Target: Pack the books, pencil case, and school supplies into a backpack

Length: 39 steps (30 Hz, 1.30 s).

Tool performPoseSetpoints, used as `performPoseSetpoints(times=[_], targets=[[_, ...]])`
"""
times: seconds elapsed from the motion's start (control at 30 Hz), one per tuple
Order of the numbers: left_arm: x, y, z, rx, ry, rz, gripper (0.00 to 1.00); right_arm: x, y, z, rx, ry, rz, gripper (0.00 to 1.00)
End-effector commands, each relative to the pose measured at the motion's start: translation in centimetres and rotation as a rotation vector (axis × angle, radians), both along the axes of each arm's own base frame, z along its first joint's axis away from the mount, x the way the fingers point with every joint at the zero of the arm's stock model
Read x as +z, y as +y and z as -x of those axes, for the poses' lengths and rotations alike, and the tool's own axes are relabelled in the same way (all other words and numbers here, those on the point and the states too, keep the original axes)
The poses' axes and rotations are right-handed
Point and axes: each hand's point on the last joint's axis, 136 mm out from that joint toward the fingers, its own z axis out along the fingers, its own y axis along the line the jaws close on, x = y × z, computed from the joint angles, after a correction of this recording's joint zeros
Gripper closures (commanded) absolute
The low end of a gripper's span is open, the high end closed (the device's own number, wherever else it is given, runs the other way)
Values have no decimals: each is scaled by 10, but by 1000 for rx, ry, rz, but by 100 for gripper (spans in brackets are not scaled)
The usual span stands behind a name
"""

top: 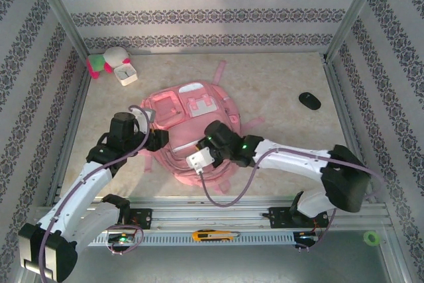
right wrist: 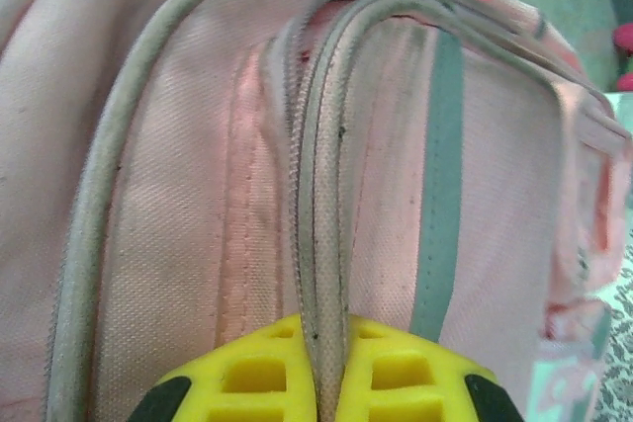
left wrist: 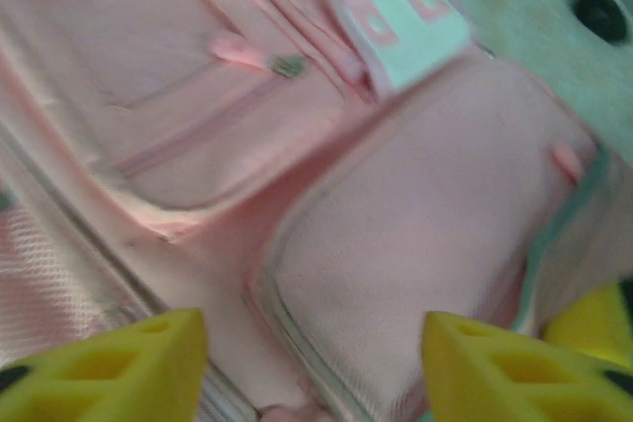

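**Right gripper clamped on backpack trim; left gripper open above pocket**

At the back left, a white square clock (top: pixel 124 74) sits just beside a pink, green and white plush toy (top: pixel 106 63).

The left gripper (left wrist: pixel 316 373) hangs over the large soft pink fabric backpack (top: pixel 192 114). Its yellow fingers (left wrist: pixel 129 363) stand well apart, with nothing between them but the pocket below. This wrist view is blurred, and the lower edge cuts the fingers off.

The backpack lies flat mid-table (top: pixel 278 77), front pockets up and interior hidden.

The right gripper (right wrist: pixel 324 373) is at the backpack's near edge, jaws closed tight on a pale corded trim (right wrist: pixel 321 195). In the top view the arm covers that edge.

To the right, a small black oval object (top: pixel 309 101) lies well apart from the backpack.
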Motion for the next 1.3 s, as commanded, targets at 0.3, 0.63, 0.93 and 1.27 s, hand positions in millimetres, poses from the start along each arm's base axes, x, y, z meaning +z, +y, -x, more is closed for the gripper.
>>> performPoseSetpoints(times=[0.3,0.63,0.93,1.27], targets=[[-1,-35,58,-916,-387,-374,44,49,-32,-22,-51,66,-120,100],[-32,-45,38,-738,-362,-383,44,48,-35,-9,-95,169,-172,59],[-66,-50,33,-722,-376,-550,48,65,-59,1,-576,608,-484,37],[-62,-64,28,-660,-375,-446,67,29,-147,-16,-1398,848,-957,36]])
